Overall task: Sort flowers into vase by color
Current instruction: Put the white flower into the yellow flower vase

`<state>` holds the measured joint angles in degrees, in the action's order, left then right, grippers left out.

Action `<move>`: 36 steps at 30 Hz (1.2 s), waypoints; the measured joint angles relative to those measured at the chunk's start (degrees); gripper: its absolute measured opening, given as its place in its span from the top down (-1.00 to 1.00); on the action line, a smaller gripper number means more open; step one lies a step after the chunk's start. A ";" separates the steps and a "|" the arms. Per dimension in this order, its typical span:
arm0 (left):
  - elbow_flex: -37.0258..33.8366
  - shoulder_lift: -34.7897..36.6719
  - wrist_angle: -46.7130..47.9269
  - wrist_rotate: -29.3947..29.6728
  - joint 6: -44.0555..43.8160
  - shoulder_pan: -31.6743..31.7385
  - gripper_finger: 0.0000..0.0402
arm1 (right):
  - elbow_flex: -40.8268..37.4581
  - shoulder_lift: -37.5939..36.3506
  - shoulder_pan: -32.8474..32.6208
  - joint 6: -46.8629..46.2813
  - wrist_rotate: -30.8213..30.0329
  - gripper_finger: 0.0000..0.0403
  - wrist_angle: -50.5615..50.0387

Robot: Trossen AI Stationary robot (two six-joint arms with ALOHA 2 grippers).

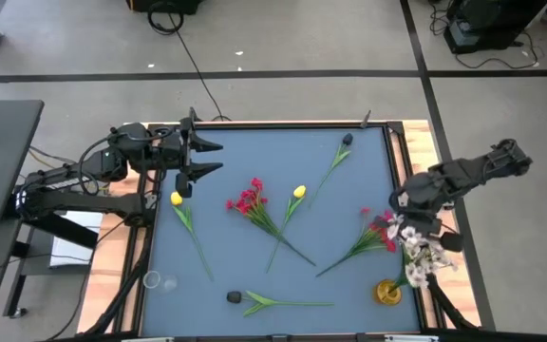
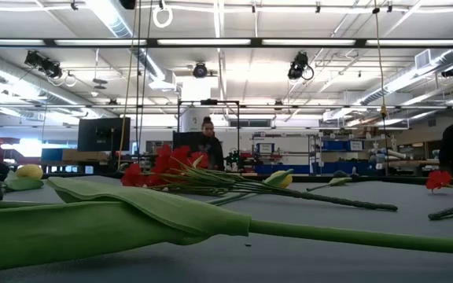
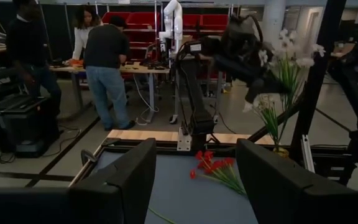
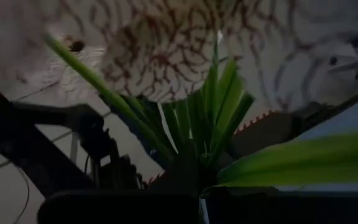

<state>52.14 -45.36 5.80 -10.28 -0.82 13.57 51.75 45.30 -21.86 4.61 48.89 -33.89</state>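
Right gripper (image 1: 411,228) pinching white spray (image 1: 418,255) above yellow vase (image 1: 387,292) at table's right edge. Left gripper (image 1: 207,157) half open, idle (far-left corner). Red cluster (image 1: 247,199), tulips lying mid-table.

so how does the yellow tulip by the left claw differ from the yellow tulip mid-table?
The yellow tulip by the left claw lies at the blue mat's left edge, stem running toward the front edge. The yellow tulip mid-table has its stem crossing the red blossom cluster's stems. Both lie flat, unheld.

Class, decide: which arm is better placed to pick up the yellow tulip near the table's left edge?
Left. Its open pincer hovers near that yellow tulip; the right pincer is across the table at the white spray.
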 joint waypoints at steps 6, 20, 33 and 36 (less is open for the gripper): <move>0.00 0.00 -0.01 0.00 0.02 0.02 -0.13 | -3.84 -0.07 -4.30 0.13 -0.86 0.96 3.29; 0.00 0.00 0.00 0.00 0.00 0.02 -0.13 | -6.43 -0.21 -6.17 -10.96 -6.83 0.56 2.93; 0.00 0.00 0.00 -0.02 0.01 0.02 -0.13 | -0.32 -1.08 -6.17 -18.86 0.25 -0.14 2.99; -0.01 0.00 0.00 -0.02 0.02 0.02 -0.13 | 2.39 -1.20 -5.82 -19.00 0.13 -0.17 3.46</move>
<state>52.13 -45.36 5.80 -10.31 -0.80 13.58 54.15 44.10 -27.69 -14.40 49.02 -30.42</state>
